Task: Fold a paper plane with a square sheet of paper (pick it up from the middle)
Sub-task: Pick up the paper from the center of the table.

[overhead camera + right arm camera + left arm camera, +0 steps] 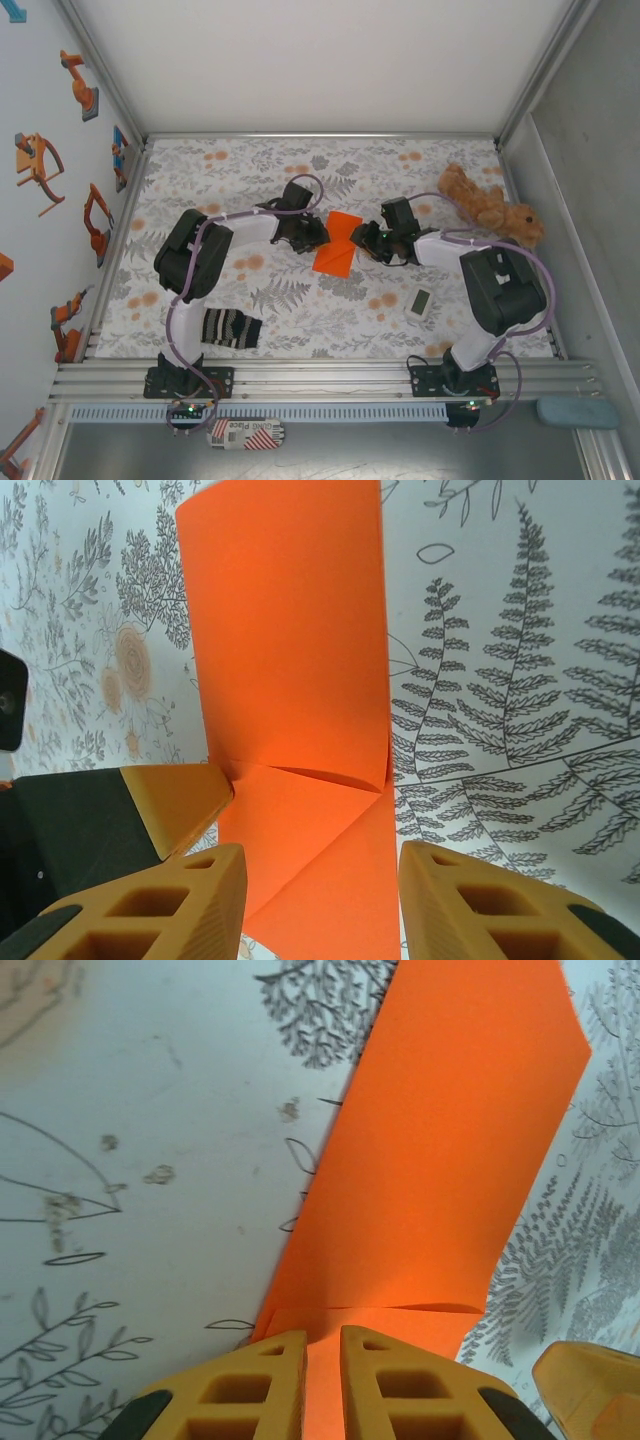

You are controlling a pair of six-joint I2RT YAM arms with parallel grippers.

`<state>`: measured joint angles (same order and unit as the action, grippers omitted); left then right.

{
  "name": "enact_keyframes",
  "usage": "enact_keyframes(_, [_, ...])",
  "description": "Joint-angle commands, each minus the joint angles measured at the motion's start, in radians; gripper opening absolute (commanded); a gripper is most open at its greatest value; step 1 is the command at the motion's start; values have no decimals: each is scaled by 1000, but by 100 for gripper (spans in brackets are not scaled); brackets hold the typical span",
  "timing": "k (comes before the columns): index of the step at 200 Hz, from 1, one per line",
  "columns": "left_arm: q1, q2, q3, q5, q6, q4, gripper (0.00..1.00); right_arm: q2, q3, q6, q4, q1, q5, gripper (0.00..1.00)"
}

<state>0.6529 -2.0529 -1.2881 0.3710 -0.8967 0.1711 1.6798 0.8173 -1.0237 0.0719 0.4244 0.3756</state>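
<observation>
Right gripper point(320, 905): jaws wide, at the middle of the right long edge of the single folded bright orange paper sheet point(337, 246). Left gripper point(322, 1338): jaws narrow at the middle of the opposite long edge; whether it grips the paper cannot be told. The sheet lies mid-table, with bare floral cloth point(400, 170) along its long edges. One striped black-and-white sock point(232, 328) and one brown plush toy point(490, 206) lie well apart. Both paper ends are in view.

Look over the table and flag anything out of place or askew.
The striped sock near the left arm's base, the brown plush toy in the far right corner and a small white gadget by the right arm have nothing to do with folding. The orange paper in the middle is partly folded, not damaged.
</observation>
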Motion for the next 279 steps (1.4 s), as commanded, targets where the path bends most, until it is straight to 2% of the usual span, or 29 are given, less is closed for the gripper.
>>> enact_keyframes(1, [-6, -18, 34, -29, -44, 13, 16, 27, -18, -81, 74, 14, 9, 43])
enact_keyframes(51, [-10, -19, 77, -17, -132, -18, 16, 73, -12, -136, 137, 36, 38, 41])
enact_keyframes(95, [-11, -13, 118, 8, -208, -75, 17, 102, 6, -139, 118, 43, 31, 38])
enact_keyframes(134, [-14, -8, 125, 3, -209, -74, 17, 109, 8, -143, 120, 43, 26, 37])
enact_keyframes(182, [-13, -12, 130, 8, -209, -79, 17, 131, 27, -144, 144, 43, 39, 29])
enact_keyframes(235, [-14, -13, 130, 9, -211, -84, 17, 144, 39, -150, 178, 43, 58, 26])
enact_keyframes(279, [-14, -9, 128, 7, -212, -86, 17, 149, 24, -157, 234, 44, 70, 20])
